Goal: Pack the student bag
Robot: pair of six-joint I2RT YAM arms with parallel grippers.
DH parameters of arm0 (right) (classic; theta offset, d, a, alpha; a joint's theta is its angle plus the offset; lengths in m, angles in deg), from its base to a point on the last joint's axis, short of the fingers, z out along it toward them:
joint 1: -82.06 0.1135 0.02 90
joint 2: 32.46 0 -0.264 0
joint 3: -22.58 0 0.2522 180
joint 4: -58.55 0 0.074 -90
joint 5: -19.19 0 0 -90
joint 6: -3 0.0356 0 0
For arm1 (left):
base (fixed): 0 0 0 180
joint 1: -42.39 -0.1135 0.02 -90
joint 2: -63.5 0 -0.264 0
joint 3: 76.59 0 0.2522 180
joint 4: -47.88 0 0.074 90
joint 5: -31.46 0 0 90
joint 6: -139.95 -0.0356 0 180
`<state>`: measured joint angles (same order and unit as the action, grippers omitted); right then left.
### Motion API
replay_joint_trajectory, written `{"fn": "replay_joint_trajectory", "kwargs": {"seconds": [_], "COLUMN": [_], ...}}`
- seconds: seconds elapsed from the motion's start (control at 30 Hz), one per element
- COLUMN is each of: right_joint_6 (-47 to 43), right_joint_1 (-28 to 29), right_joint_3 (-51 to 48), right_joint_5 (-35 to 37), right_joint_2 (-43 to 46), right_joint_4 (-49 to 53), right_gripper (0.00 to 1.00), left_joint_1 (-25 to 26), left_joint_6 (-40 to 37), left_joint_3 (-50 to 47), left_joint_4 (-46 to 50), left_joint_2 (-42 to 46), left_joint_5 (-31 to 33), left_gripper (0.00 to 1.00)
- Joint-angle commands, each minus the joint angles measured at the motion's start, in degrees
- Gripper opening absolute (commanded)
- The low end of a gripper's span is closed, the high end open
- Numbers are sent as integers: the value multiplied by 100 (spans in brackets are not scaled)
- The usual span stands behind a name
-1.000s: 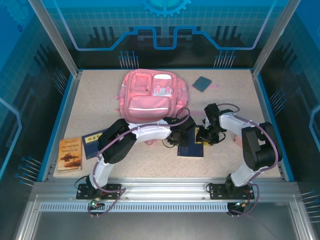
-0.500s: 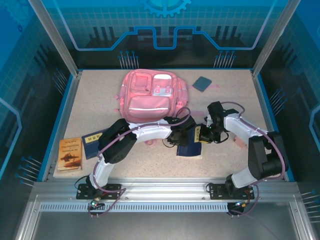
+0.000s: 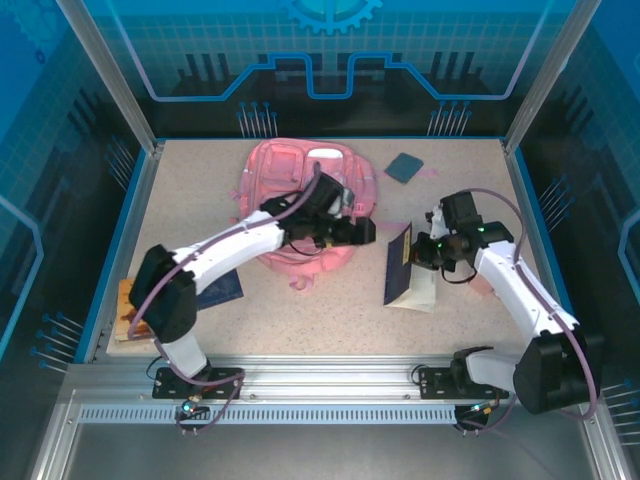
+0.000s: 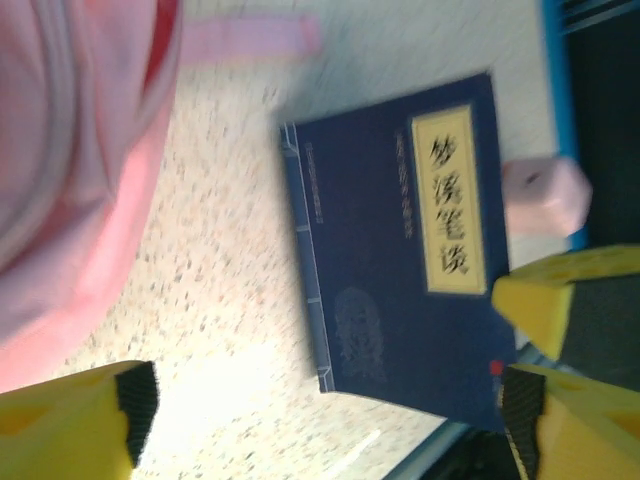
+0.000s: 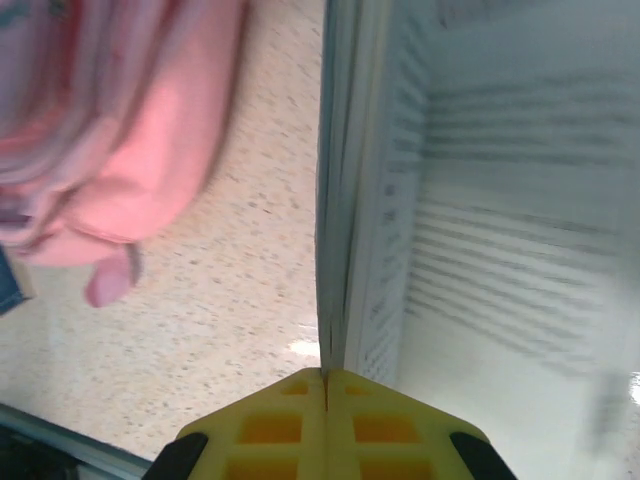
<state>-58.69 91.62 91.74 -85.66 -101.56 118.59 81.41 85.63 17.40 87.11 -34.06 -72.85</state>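
Lower left of frame, brown book (image 3: 127, 318) lying flat, right gripper (image 3: 420, 258) clamping on open dark blue book (image 3: 398, 268) standing upright ctr-right, left gripper (image 3: 362, 232) hovering w/ jaws wide apart at right edge of pink student bag (image 3: 290, 200), upper ctr.

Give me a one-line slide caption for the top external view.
Right tool holds a dark blue book upright while the open left tool hovers at the pink student bag.
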Motion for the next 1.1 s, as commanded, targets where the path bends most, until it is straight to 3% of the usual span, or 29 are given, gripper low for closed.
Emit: {"fn": "replay_joint_trajectory", "kwargs": {"seconds": [0.0, 0.13, 0.4, 0.93, 1.07], "right_joint_6": [-234, -187, 239, 747, 693], "right_joint_1": [-68, -61, 306, 609, 585], "right_joint_3": [539, 1014, 1583, 1886, 1860], "right_joint_5": [-731, -1552, -2917, -3650, -3496], "right_joint_2": [211, 153, -293, -769, -861], "right_joint_4": [170, 61, -846, -1617, -1494], "right_gripper": [0, 0, 0, 0, 0], "left_joint_1": [-465, -883, -1373, -1649, -1719], "left_joint_6": [59, 475, 1833, 2731, 2819], "left_joint_3": [-514, -939, -1825, -2231, -2240], "left_joint_4": [-547, -1304, -3331, -4503, -4806], "left_joint_2": [241, 445, 659, 861, 1050], "left_joint_5": [-1084, -1869, -2832, -3622, -3621], "left_gripper": [98, 99, 99, 99, 83]}}
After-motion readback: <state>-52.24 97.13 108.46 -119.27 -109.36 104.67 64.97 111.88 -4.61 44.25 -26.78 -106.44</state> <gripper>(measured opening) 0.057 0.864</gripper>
